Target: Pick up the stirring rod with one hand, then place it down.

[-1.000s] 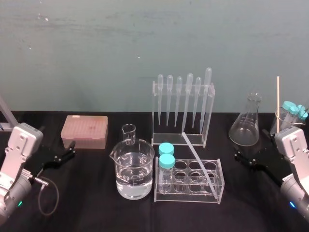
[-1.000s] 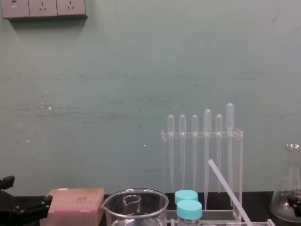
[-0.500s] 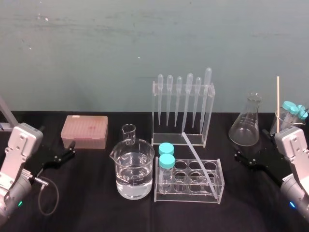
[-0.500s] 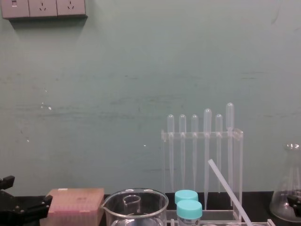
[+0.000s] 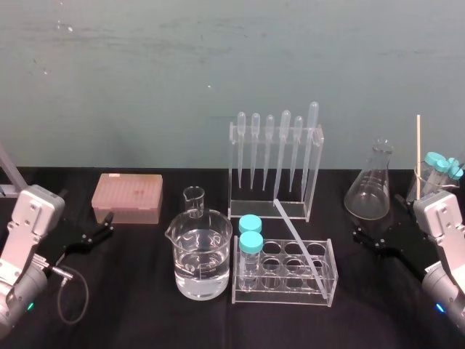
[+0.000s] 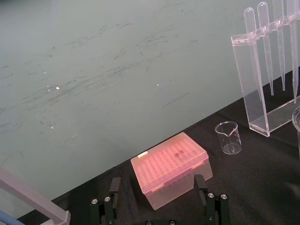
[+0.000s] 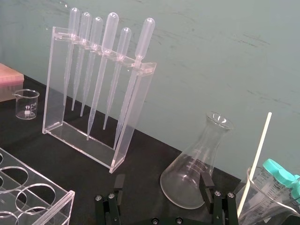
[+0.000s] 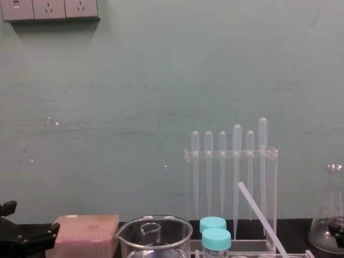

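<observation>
Stirring rod [image 5: 298, 236] leans in tube rack [image 5: 328, 280]; L claw [image 6: 157, 180], R claw [image 7: 162, 177] both released, empty.

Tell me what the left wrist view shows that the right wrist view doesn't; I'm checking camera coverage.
Left wrist view only: the left claw, open. Right wrist view only: the right claw, open, a conical flask, a test-tube rack, a large beaker of teal-capped tubes. Both: pipette rack, small beaker, pink tip box, the latter just a corner in the right.
</observation>
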